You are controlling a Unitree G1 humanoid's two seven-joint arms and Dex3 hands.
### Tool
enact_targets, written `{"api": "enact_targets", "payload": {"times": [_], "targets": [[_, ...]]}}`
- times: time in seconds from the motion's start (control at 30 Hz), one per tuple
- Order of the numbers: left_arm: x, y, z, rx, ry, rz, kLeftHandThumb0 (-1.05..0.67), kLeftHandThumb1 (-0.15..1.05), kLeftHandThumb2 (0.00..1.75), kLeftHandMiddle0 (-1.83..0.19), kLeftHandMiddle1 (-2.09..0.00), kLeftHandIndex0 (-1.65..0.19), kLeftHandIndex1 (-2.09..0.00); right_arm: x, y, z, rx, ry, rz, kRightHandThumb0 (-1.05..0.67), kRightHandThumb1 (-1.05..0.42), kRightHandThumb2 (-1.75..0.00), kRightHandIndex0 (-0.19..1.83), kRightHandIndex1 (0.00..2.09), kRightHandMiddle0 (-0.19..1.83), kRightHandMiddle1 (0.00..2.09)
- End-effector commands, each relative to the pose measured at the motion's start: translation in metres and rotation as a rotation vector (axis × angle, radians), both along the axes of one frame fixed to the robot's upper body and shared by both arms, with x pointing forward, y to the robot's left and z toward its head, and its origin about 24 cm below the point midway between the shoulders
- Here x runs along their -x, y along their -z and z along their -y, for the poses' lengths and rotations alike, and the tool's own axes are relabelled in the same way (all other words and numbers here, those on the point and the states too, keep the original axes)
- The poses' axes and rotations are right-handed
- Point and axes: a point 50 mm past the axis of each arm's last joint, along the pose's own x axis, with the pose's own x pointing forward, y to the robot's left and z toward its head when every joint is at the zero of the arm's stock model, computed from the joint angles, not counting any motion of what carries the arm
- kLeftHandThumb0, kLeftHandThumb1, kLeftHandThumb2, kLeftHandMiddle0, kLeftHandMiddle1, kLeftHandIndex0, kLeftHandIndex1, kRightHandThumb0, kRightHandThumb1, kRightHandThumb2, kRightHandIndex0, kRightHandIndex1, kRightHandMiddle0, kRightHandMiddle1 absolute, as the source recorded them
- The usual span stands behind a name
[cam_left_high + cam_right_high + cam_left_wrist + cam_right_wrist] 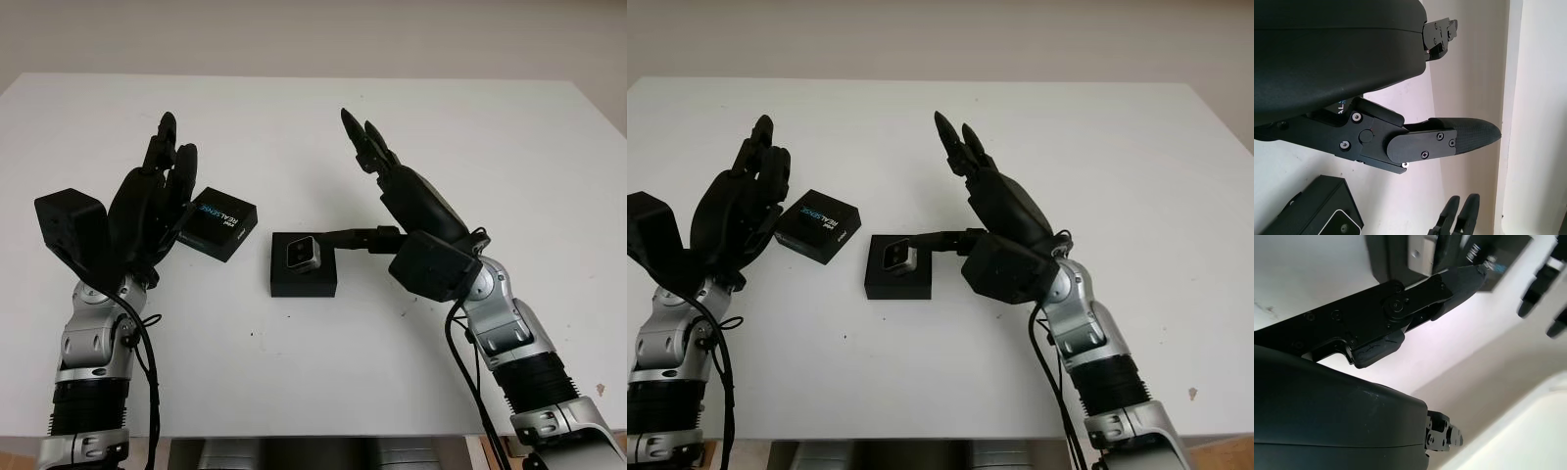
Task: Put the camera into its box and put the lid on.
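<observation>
A silver camera [303, 255] lies inside the black open box [304, 279] at the middle of the white table. The black lid [221, 224], printed with REALSENSE, sits on the table just left of the box. My left hand [157, 191] stands upright at the lid's left edge, open and holding nothing. My right hand [397, 191] is raised to the right of the box, open, its thumb [355, 238] stretched toward the box's right side. The right wrist view shows the camera [1422, 252] and the lid [1498, 259] beyond that thumb.
The white table [441, 117] extends far back and to both sides, with its front edge near my forearms. A pale wall rises behind it.
</observation>
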Motion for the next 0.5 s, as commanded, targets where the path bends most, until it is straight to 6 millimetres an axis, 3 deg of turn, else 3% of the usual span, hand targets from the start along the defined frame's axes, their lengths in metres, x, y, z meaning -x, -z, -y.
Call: {"api": "enact_targets", "payload": {"times": [0.0,0.13,0.47], "targets": [[0.001,-0.006,-0.003,-0.013,-0.005,0.020,-0.79,1.05,0.50,0.19,0.00,0.19,0.00,-0.001,-0.004,-0.002,-0.025,0.007,0.028,-0.74,-0.94,-0.05,-0.02,0.09,0.20,0.21],[0.001,-0.005,-0.002,-0.011,-0.006,0.020,-0.78,1.05,0.50,0.19,0.00,0.19,0.00,0.000,-0.011,-0.009,0.070,-0.008,0.039,-0.72,-0.90,-0.04,0.10,0.14,0.33,0.31],[0.001,-0.004,-0.001,-0.011,-0.003,0.016,-0.78,1.05,0.51,0.19,0.00,0.19,0.00,0.009,-0.034,-0.023,0.398,-0.152,0.066,-0.85,-0.90,-0.05,0.09,0.10,0.36,0.33]]}}
